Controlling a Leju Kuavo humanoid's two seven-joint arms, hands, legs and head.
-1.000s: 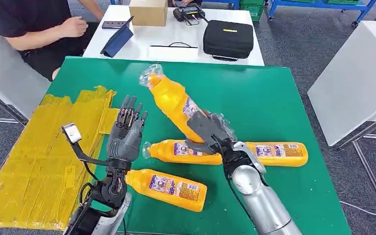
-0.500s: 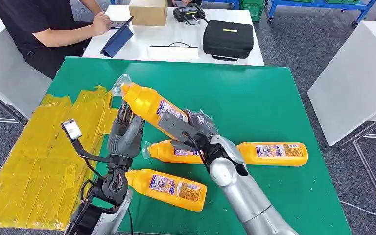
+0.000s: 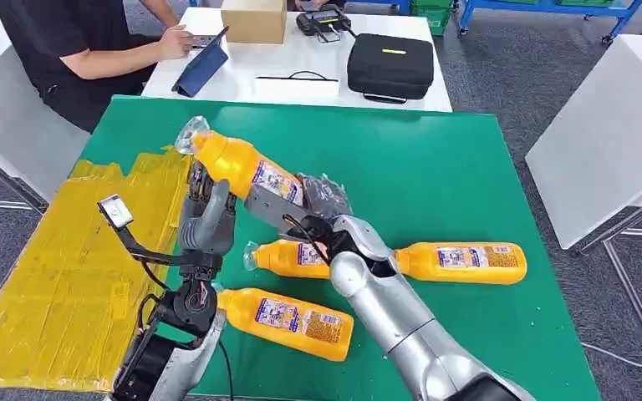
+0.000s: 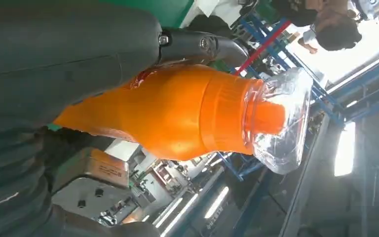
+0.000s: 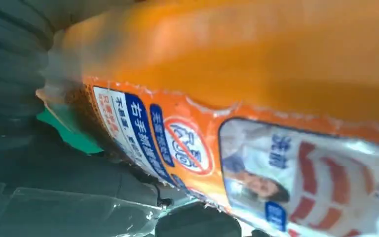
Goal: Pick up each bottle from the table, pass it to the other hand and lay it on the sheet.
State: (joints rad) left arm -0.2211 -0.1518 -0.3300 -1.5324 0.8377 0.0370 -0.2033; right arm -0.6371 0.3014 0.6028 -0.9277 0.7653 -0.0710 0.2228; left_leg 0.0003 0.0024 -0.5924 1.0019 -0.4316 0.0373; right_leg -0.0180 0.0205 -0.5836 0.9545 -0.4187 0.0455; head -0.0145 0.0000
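My right hand (image 3: 305, 210) grips an orange bottle (image 3: 238, 170) by its lower body and holds it tilted above the green table (image 3: 468, 167), with its clear-wrapped cap toward the far left. My left hand (image 3: 205, 219) stands upright under the bottle's neck, fingers straight and not wrapped round it. In the left wrist view the bottle (image 4: 187, 113) lies between the thumb and fingers of the left hand (image 4: 54, 54). The labelled bottle (image 5: 256, 59) sits close against the right hand (image 5: 15, 59) in the right wrist view. The yellow sheet (image 3: 58, 276) covers the table's left side.
Three more orange bottles lie on the green table: one (image 3: 288, 259) under my right arm, one (image 3: 461, 262) to the right, one (image 3: 288, 318) near the front. Behind, a person (image 3: 67, 50) sits by a white table (image 3: 301, 75) with a black case (image 3: 389, 65) and a box (image 3: 253, 20).
My right hand has carried the bottle to the left and tipped it flatter, bringing its neck over my left hand. My left hand has stayed upright in nearly the same place.
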